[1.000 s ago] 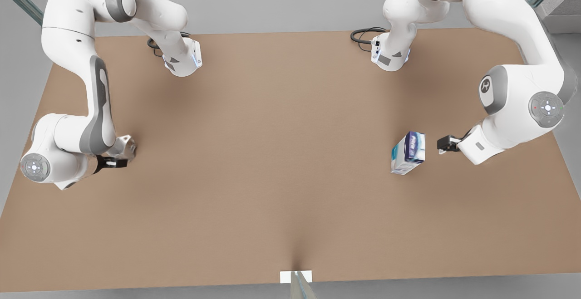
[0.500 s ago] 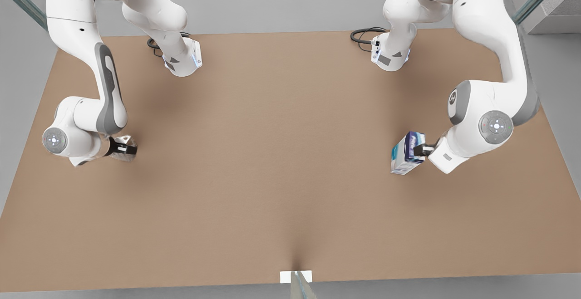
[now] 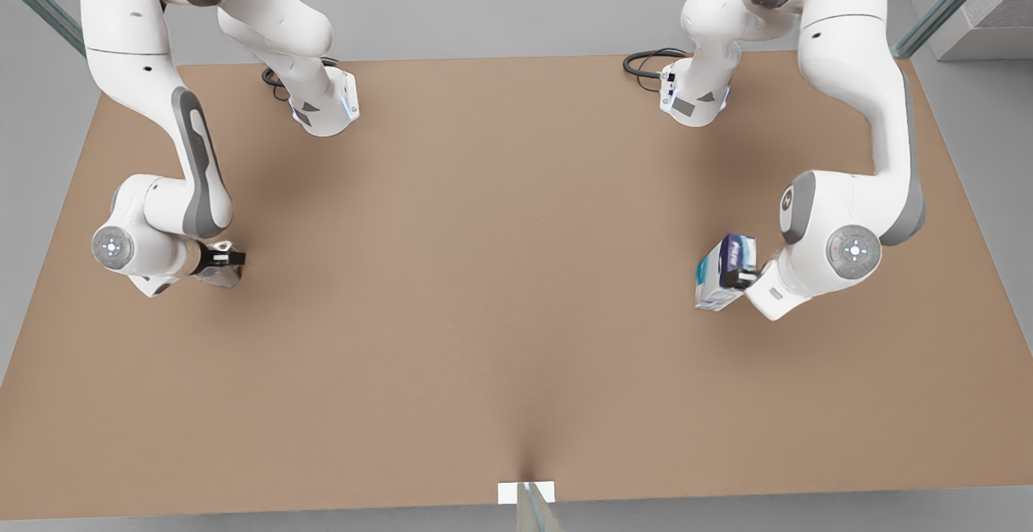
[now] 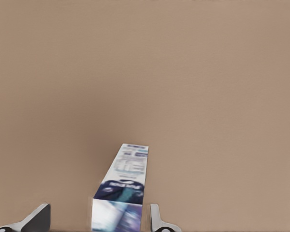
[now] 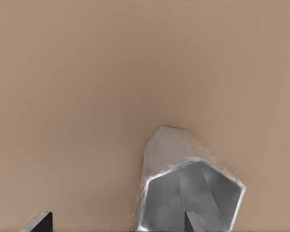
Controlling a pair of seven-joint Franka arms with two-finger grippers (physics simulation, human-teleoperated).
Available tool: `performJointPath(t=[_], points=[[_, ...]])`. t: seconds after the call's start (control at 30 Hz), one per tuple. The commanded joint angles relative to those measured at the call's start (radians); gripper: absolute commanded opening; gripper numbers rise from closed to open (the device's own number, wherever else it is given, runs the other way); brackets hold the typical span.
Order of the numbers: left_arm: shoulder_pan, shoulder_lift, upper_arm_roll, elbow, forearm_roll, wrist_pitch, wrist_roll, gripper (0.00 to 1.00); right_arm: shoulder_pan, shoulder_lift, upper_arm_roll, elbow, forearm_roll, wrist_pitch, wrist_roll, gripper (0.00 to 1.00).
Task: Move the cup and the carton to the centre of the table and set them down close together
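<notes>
Jaws spread on both: left gripper (image 3: 746,275) straddles the carton (image 3: 724,271), right gripper (image 3: 223,257) straddles the cup (image 3: 222,274) rim; centre each before closing.

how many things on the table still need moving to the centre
2. The carton stands right of centre in the front view, between the open fingers of the left claw. The cup sits near the front view's left edge, at the open right claw.

Front view overhead, wrist views low, close
</notes>
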Motion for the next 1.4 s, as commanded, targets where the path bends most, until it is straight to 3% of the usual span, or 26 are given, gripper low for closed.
performJointPath(t=[0.0, 0.63, 0.67, 0.7, 0.73, 0.77, 0.9, 0.93, 1.03, 1.23, 1.37], points=[[0.001, 0.0, 0.0, 0.0, -0.048, -0.002, -0.015, 1.0, 0.0, 0.002, 0.0, 0.0, 0.0, 0.002, 0.0, 1.0], [0.035, -0.05, 0.0, -0.251, -0.062, 0.156, 0.014, 0.99, -0.031, 0.103, 0.0, -0.005, 0.006, 0.042, -0.002, 1.0], [0.035, -0.057, 0.0, -0.267, -0.057, 0.169, 0.037, 0.99, -0.031, 0.109, 0.0, -0.005, 0.012, 0.041, 0.0, 0.84], [0.035, -0.058, 0.0, -0.27, -0.057, 0.169, 0.023, 0.99, -0.037, 0.109, 0.0, -0.005, 0.014, 0.038, 0.005, 0.52], [0.033, -0.058, 0.0, -0.27, -0.058, 0.169, 0.015, 0.99, -0.037, 0.111, 0.0, -0.005, 0.014, 0.038, 0.003, 0.31], [0.03, -0.058, -0.002, -0.27, -0.06, 0.167, 0.008, 0.99, -0.038, 0.116, 0.0, -0.005, 0.014, 0.038, 0.002, 0.27], [0.024, -0.05, -0.002, -0.282, -0.072, 0.179, -0.015, 0.95, -0.049, 0.126, 0.0, -0.005, 0.012, 0.041, 0.0, 0.26], [0.022, -0.05, -0.003, -0.284, -0.072, 0.179, -0.014, 0.79, -0.049, 0.126, 0.0, -0.003, 0.012, 0.039, -0.002, 0.24], [0.021, -0.052, -0.003, -0.282, -0.071, 0.178, -0.001, 0.55, -0.048, 0.126, 0.0, 0.012, 0.009, 0.041, -0.002, 0.21], [0.019, -0.06, -0.008, -0.276, -0.061, 0.17, 0.005, 0.5, -0.048, 0.125, 0.003, 0.034, 0.005, 0.042, -0.009, 0.21], [0.016, -0.07, -0.035, -0.206, -0.06, 0.098, 0.006, 0.5, -0.034, 0.108, 0.083, 0.101, 0.012, -0.015, -0.006, 0.21]])
